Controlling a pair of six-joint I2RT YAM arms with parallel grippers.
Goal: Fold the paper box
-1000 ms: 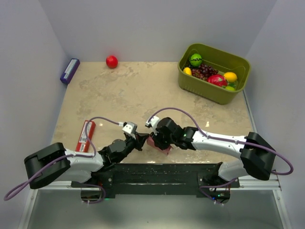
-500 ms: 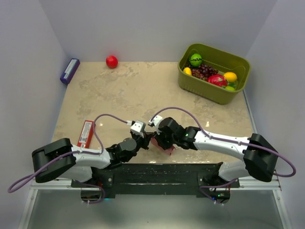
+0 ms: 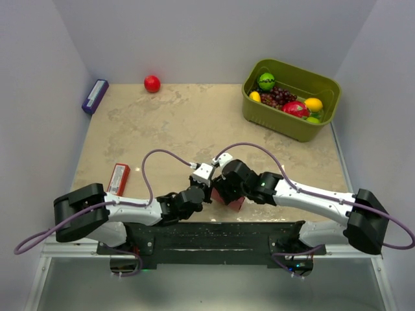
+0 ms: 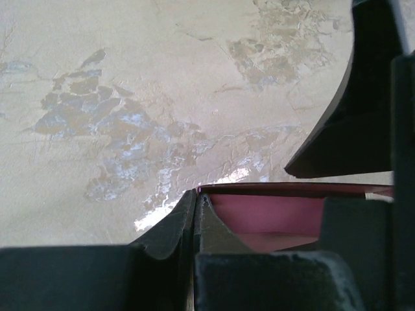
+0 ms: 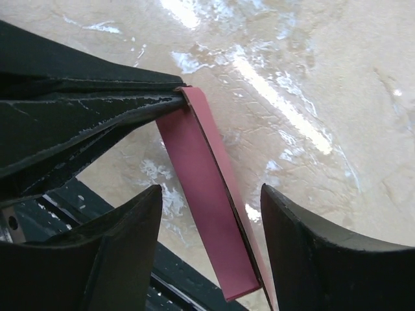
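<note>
The pink paper box (image 3: 232,198) sits partly folded at the near middle of the table, between my two grippers. My left gripper (image 3: 207,186) is shut on one edge of it; in the left wrist view the fingers (image 4: 194,214) pinch the corner of a pink panel (image 4: 272,214). My right gripper (image 3: 224,189) is open. In the right wrist view (image 5: 213,194) its fingers straddle a long upright pink panel (image 5: 201,188) without touching it. The left gripper's fingers (image 5: 97,110) hold that panel's far end.
A green basket (image 3: 259,111) of fruit stands at the back right. A red ball (image 3: 152,83) and a purple-blue box (image 3: 94,96) lie at the back left. A red packet with a white label (image 3: 118,178) lies at the left. The black base rail (image 3: 214,236) runs along the near edge.
Both grippers and the pink box have moved to the right. The left arm has stretched out further and the right arm has drawn back.
</note>
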